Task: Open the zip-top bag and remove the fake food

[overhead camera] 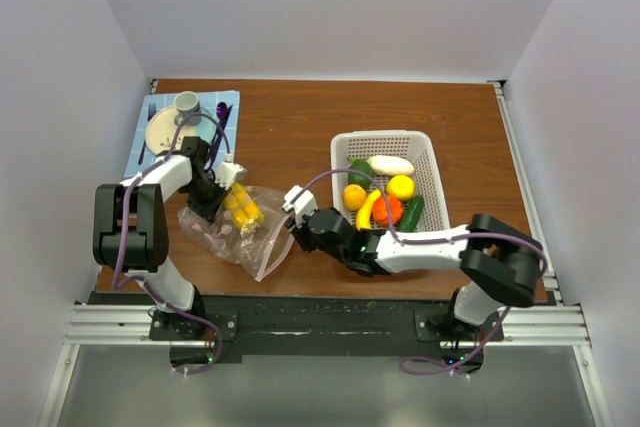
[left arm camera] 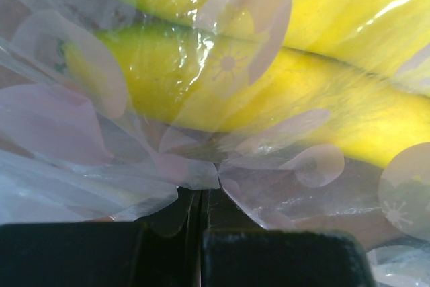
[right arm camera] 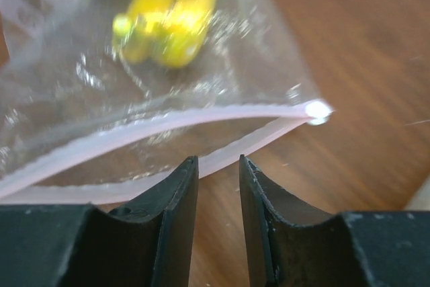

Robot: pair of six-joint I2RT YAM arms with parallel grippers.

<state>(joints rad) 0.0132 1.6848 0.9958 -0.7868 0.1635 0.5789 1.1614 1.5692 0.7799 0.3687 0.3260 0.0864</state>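
The right gripper (right arm camera: 218, 166), foremost in the right wrist view, has its two dark fingers a narrow gap apart, with only bare table (right arm camera: 363, 65) visible between them; nothing is clamped. Just beyond the tips lies the pinkish zipper strip (right arm camera: 134, 132) of the zip-top bag (right arm camera: 222, 78), its two tracks parted along most of their length and meeting at the right end. The left gripper (left arm camera: 200, 232) has its fingers pressed together on a gathered fold of the bag's dotted film, with yellow fake food (left arm camera: 302, 92) inside the bag directly ahead. Seen from above, the bag rests left of centre near the table's near edge, between the two grippers. The left gripper grips the bag's far side and the right gripper faces its zipper edge. A white mesh basket (overhead camera: 385, 135), right of centre, holds more fake food.
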